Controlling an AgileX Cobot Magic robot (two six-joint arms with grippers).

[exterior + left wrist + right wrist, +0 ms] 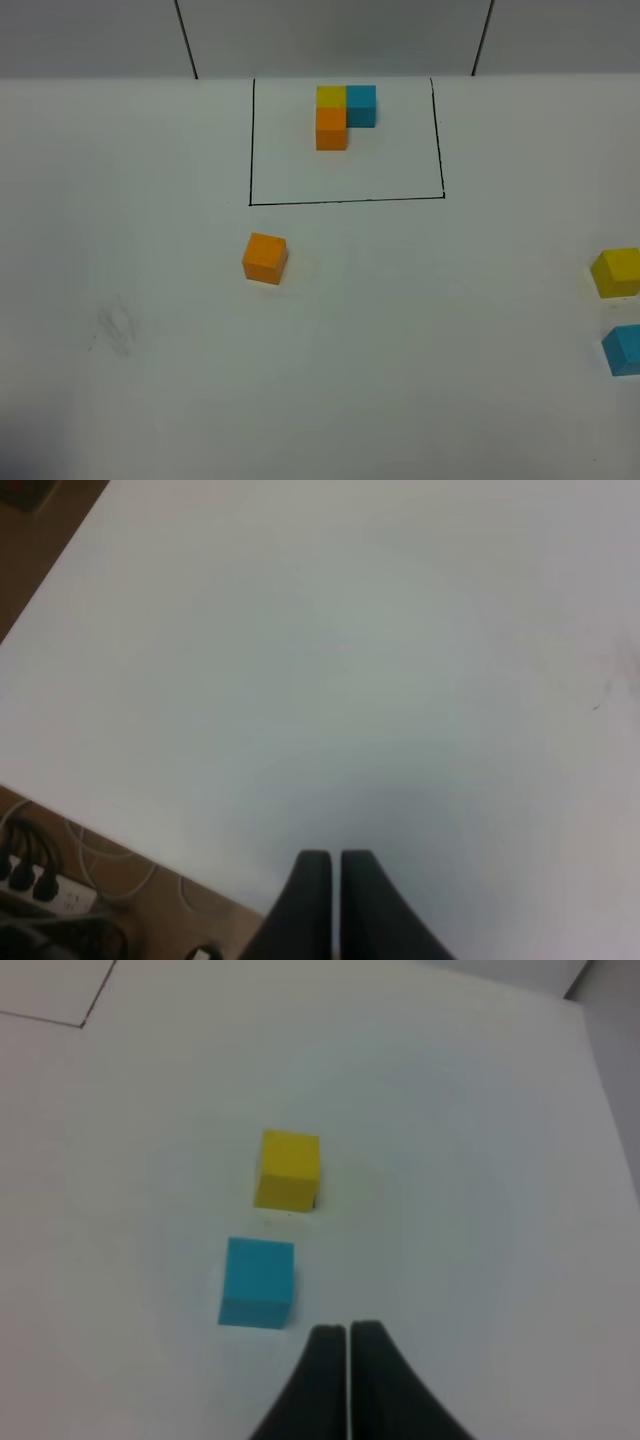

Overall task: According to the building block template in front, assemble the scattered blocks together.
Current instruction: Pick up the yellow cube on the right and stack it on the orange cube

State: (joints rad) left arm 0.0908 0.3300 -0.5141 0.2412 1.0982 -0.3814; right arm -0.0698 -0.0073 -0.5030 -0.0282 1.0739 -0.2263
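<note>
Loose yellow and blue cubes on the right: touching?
Apart. The right wrist view shows a strip of bare white table between the yellow cube and the blue cube.

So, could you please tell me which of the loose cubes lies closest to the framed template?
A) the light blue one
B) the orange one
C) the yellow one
B: the loose orange cube sits just outside the near line of the framed template, while the loose yellow cube and the loose blue cube lie far off at the right edge of the high view.
</note>
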